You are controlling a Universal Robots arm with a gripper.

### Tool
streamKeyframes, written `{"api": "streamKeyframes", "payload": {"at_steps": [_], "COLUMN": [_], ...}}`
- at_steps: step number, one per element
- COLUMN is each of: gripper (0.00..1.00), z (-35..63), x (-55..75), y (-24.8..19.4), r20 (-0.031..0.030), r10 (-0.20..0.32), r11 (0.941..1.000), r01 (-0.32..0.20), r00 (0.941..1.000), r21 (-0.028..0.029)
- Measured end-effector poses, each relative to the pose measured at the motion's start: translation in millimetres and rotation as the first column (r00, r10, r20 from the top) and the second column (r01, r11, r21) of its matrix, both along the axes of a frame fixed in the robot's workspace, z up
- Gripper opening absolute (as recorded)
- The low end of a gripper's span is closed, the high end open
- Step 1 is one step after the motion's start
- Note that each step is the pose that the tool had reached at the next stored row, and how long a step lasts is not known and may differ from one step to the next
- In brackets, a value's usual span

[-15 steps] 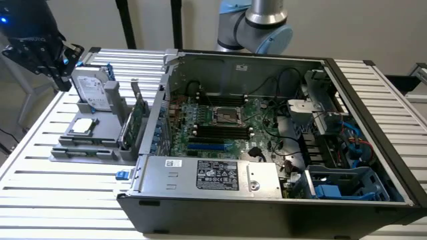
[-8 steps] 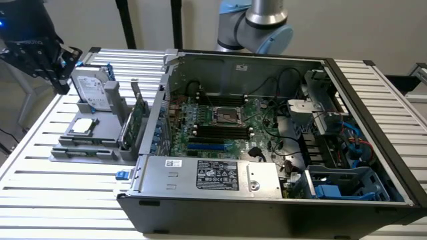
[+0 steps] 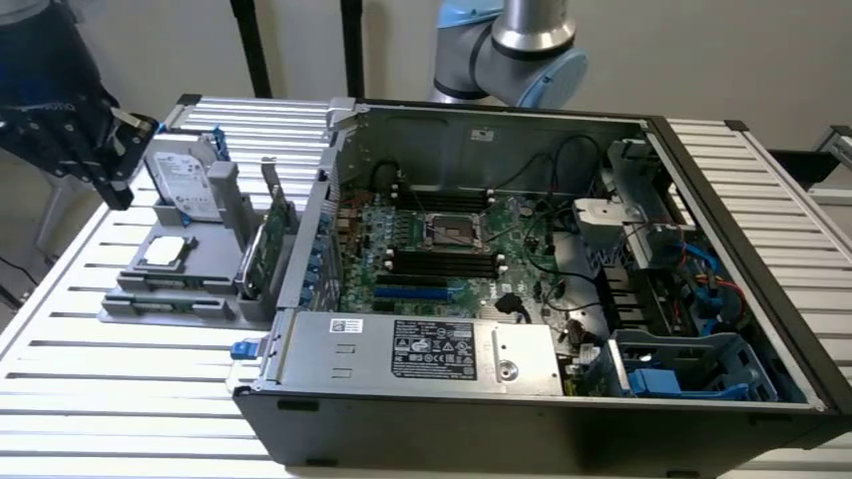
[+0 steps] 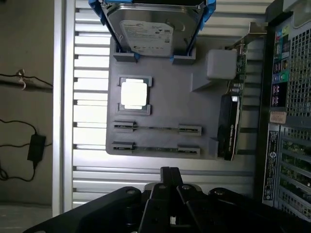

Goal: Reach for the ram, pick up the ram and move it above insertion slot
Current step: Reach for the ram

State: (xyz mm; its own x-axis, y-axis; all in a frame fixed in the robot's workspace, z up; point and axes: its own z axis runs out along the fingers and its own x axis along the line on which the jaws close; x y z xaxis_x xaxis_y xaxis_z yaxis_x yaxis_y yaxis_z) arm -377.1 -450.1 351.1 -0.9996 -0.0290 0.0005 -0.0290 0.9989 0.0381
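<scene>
Standing by the slatted metal table (image 3: 120, 379), I am looking for writing first. The silver hard drive (image 4: 153, 29) is carrying a white label, and the silver power-supply box (image 3: 399, 349) in the open black computer case (image 3: 533, 424) is wearing one white and one black sticker, but all the print is too small to read. The stickers on the back of the case in the wrist view are just as unreadable.

The ram (image 4: 155, 148), a long, narrow green circuit-board stick, is standing on edge in clips on the flat grey plastic tray (image 4: 194, 111). A second green stick of the same kind (image 4: 155, 128) is lying parallel just beside it, next to a square silver processor chip (image 4: 133, 93). A larger green expansion card with a black cooler (image 4: 228, 126) is standing upright at the tray's edge nearest the case.

The black gripper (image 4: 169, 171) is hovering above the table beyond the tray, apart from the ram and touching nothing. Its fingertips (image 4: 165, 171) are sitting pressed together with only a thin seam between them, and they are gripping nothing. In the exterior view it is hanging at the exterior view's left, beside the hard drive.
</scene>
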Motion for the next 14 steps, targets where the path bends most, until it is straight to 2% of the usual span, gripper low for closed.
{"api": "streamKeyframes", "payload": {"at_steps": [4,7,11,14], "gripper": [0.11,0.11,0.11,0.11], "z": [-1.2,-1.9,-3.1,-4.0], "x": [1.0,1.1,1.0,1.1], "y": [0.0,0.0,0.0,0.0], "r20": [0.0001,-0.0001,-0.0002,0.0], "r10": [0.063,0.118,0.19,0.243], "r11": [0.998,0.993,0.9818,0.97], "r01": [-0.063,-0.118,-0.19,-0.243], "r00": [0.998,0.993,0.9818,0.97], "r21": [0.0002,0.0,0.0,0.0001]}}
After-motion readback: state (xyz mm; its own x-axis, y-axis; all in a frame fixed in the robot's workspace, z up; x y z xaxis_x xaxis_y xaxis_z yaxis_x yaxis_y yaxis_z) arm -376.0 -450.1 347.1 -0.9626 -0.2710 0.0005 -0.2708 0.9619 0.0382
